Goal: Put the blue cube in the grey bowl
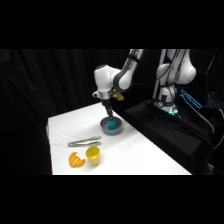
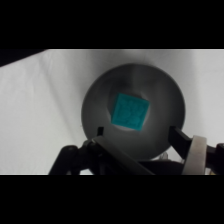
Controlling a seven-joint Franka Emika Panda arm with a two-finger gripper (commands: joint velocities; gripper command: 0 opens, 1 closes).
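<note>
Two views: side view and wrist view, both of the same moment.
Blue cube [image 2: 129,112]: lies inside the grey bowl, on its floor, slightly toward 12 o'clock of the bowl's centre in the wrist view. It sits rotated, one corner pointing toward 1 o'clock. A faint embossed pattern shows on its top face. Nothing touches it from above. In the side view it appears as a turquoise patch within the bowl.
Grey bowl [image 2: 95,100]: round, shallow, standing upright on the tabletop. In the side view it stands near the far right edge of the tabletop, directly beneath the gripper.
Gripper [image 2: 136,134]: released; the two fingers stand apart, one at 7 o'clock and one at 4 o'clock of the bowl in the wrist view, with the cube visible in the gap between them and clear of both. In the side view the gripper hangs just above the bowl's rim.
Tabletop [image 1: 145,155]: white, with a dark surround.
Metal tongs [image 1: 84,143]: lie flat at 8 o'clock of the bowl, well apart from it.
Yellow cup [image 1: 93,155]: upright, at 6 o'clock of the tongs, near the front edge.
Orange object [image 1: 75,160]: just beside the cup, at its 9 o'clock; its kind cannot be told.
</note>
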